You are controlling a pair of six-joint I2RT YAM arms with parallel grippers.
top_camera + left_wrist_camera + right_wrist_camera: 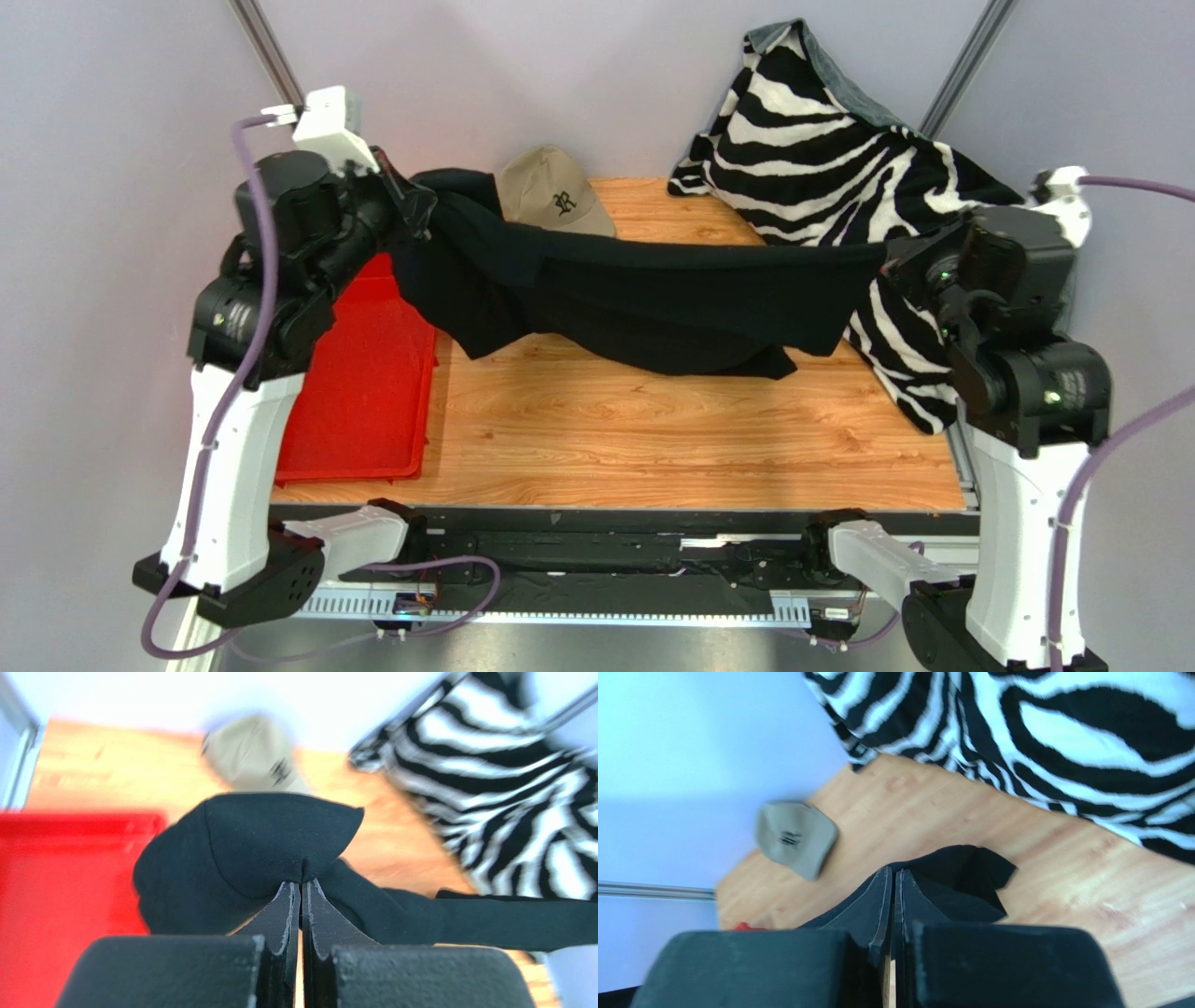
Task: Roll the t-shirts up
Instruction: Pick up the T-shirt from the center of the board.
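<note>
The black t-shirt [659, 294] hangs stretched in the air between both arms, sagging in the middle above the wooden table [631, 420]. My left gripper [414, 207] is shut on its left end; in the left wrist view the cloth [281, 840] bulges just past the closed fingertips [302, 882]. My right gripper [887, 263] is shut on its right end; in the right wrist view a black corner [969, 875] sticks out past the closed fingertips [894, 871].
A tan baseball cap [554, 193] lies at the back of the table. A zebra-striped blanket [856, 154] drapes over the back right corner and right side. A red tray [358, 378] lies at the left, under the left arm.
</note>
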